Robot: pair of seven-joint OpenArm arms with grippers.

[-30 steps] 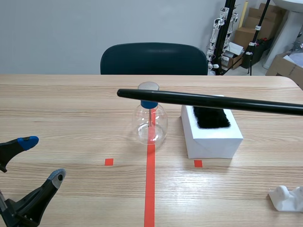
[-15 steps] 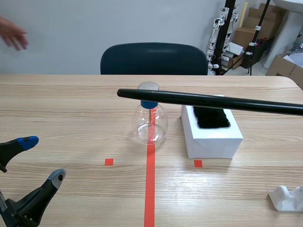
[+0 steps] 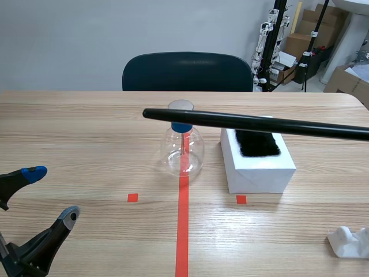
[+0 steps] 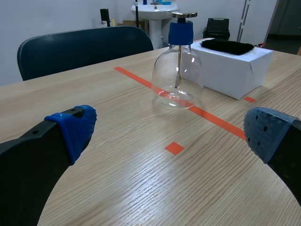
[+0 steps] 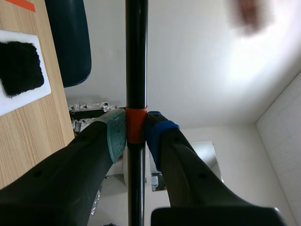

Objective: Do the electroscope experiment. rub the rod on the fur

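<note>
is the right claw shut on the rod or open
Shut: the right claw clamps the rod, a pad pressed on each side of its orange band.

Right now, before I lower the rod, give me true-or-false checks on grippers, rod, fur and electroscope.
1. The right gripper is shut on the rod. True.
2. The fur lies on top of the white box. True.
3. The electroscope stands on the red tape line. True.
4. The rod is touching the fur. False: it is held in the air, clear of the fur.
5. The left gripper holds the electroscope. False: it is open and empty, the electroscope ahead of it.
</note>
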